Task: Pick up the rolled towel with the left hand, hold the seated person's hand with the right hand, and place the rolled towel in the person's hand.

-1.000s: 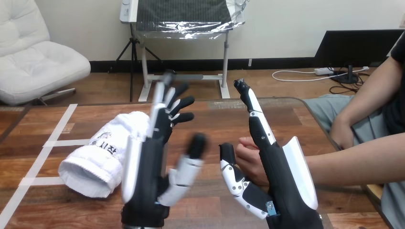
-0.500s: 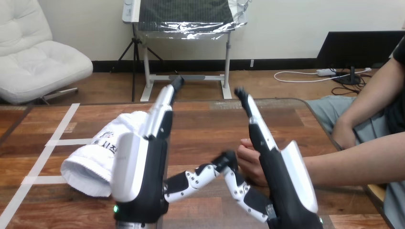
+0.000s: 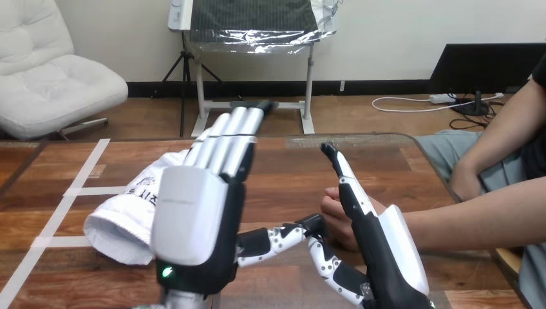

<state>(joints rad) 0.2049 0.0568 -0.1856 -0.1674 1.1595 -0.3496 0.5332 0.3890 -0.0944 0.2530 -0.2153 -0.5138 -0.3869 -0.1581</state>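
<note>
"On the table, what goes down first?"

"Item one: towel (image 3: 125, 215), count one. It is rolled and white, and it lies on its side on the left half of the table (image 3: 290, 167) with its open end toward me. Nothing grips it. I judge it sits there to be within my left arm's reach."

"Your own hands?"

"Count two. My left hand (image 3: 196, 219) is raised in front of the towel's right end, its back to the camera. The fingers are straight and together and the thumb is out sideways, so it is wide and holds nothing. I cannot tell whether it touches the towel. My right hand (image 3: 386, 251) is edge-on, fingers straight and pointing away, thumb spread low. It is wide too, and curled round nothing."

"And the person's?"

"Count two. The person's hand (image 3: 336, 215), loosely curled, rests on the table just beside my right palm, above the thumb. I judge it is offered for me to take. Whether we touch, I cannot tell. The person's other hand (image 3: 463, 179) lies off the table at the right, idle."

"Status?"

"Pickup not yet made, and the hand not yet held."
</note>
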